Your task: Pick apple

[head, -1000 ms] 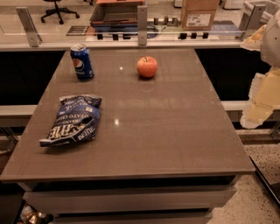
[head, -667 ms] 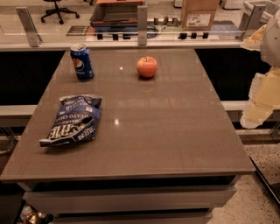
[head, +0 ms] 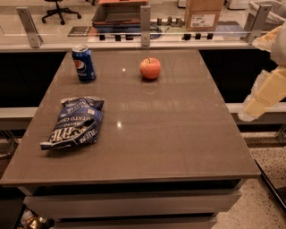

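The apple (head: 150, 68) is small, round and red-orange. It sits upright on the far middle of the brown table (head: 170, 134). My gripper (head: 262, 95) is at the right edge of the view, on the cream-coloured arm. It hangs beyond the table's right side, well to the right of the apple and nearer the camera. It holds nothing that I can see.
A blue soda can (head: 84, 62) stands at the far left of the table, left of the apple. A blue chip bag (head: 76, 121) lies at the left middle. A glass-railed counter (head: 145, 20) runs behind the table, with a cardboard box (head: 203, 13) beyond it.
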`<state>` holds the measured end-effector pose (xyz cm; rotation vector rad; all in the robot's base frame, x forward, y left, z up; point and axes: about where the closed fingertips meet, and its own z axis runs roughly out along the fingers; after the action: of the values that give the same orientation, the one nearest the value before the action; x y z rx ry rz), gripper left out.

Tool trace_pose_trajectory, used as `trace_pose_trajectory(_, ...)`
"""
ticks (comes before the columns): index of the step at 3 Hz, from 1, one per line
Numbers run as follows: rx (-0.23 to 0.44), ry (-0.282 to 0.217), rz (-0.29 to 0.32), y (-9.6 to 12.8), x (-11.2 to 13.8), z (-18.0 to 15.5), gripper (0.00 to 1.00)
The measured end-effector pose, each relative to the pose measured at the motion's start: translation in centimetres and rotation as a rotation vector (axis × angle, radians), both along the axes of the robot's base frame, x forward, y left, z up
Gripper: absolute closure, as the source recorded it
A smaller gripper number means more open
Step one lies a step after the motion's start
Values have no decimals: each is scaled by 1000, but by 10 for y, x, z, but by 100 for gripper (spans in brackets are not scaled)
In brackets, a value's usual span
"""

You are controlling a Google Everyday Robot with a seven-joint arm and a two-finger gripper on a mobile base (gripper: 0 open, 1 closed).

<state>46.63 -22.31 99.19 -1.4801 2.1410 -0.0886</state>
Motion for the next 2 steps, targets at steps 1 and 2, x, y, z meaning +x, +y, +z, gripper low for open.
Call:
trace_pose_trajectory(1, 131, -76, -71, -2, 19, -2, 0)
trace_pose_trajectory(2, 261, -148, -131, 0, 45, -2, 0)
